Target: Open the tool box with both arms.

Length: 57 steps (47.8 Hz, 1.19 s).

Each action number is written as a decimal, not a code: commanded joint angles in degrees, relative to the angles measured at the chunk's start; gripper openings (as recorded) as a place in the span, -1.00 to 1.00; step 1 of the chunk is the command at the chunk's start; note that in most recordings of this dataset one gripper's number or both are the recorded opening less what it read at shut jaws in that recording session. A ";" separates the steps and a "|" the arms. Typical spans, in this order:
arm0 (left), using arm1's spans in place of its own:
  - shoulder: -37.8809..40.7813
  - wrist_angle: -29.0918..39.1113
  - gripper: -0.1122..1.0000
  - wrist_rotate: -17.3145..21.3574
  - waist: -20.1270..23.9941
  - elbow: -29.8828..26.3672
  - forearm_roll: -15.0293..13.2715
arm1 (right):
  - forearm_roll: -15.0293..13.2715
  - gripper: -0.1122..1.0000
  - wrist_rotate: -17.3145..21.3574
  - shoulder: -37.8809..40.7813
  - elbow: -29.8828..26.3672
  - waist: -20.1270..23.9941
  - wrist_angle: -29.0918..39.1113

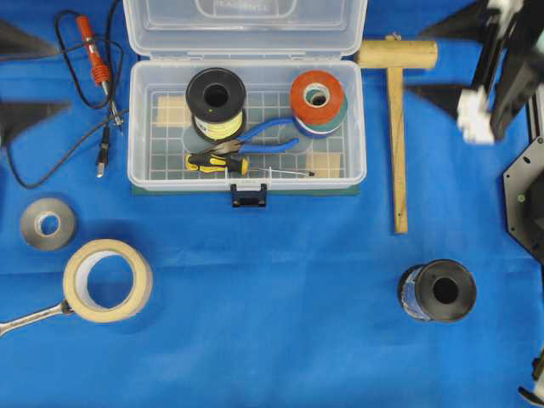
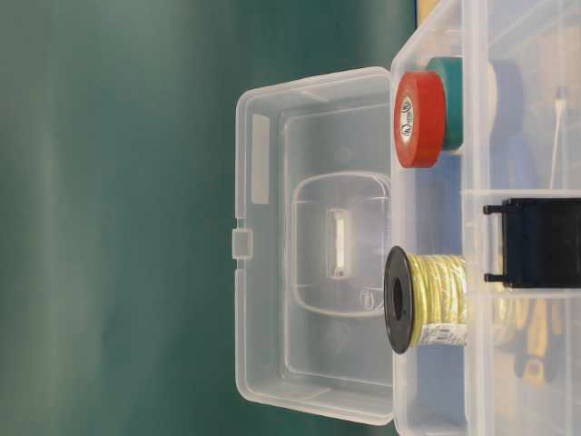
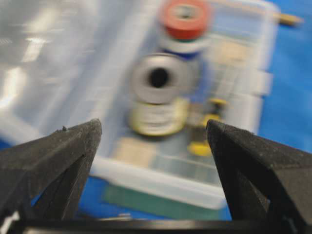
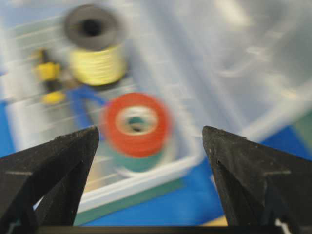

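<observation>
The tool box (image 1: 136,127) stands open on the blue cloth, its clear lid (image 1: 246,30) flipped back and its dark blue latch (image 1: 249,196) hanging at the front. The table-level view shows the lid (image 2: 309,245) upright behind the base. My left gripper (image 1: 61,79) is open and empty, left of the box and apart from it; its wrist view (image 3: 153,131) looks at the box wall (image 3: 161,183). My right gripper (image 1: 415,61) is open and empty, right of the box over a mallet head; its wrist view (image 4: 150,134) shows the box rim (image 4: 146,178).
Inside the box are a yellow wire spool (image 1: 216,102), red and green tape rolls (image 1: 318,102), blue pliers (image 1: 268,136) and a screwdriver (image 1: 217,162). Around it lie a wooden mallet (image 1: 397,127), a soldering iron (image 1: 92,51), a grey roll (image 1: 48,223), masking tape (image 1: 108,280), a wrench (image 1: 30,319) and a black spool (image 1: 438,291).
</observation>
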 commanded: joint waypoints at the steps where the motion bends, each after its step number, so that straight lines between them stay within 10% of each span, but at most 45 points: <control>1: 0.62 -1.23 0.73 -0.79 -4.83 -0.26 -0.09 | 0.26 0.73 0.09 0.44 -0.62 4.13 -0.18; 29: -1.85 -6.77 0.72 -1.93 -11.78 5.45 0.00 | 0.26 0.73 0.53 -3.52 4.04 11.43 3.25; 57: -1.76 -26.10 0.72 -1.93 -11.87 18.11 0.00 | 0.97 0.73 3.87 -13.62 21.97 11.78 -14.59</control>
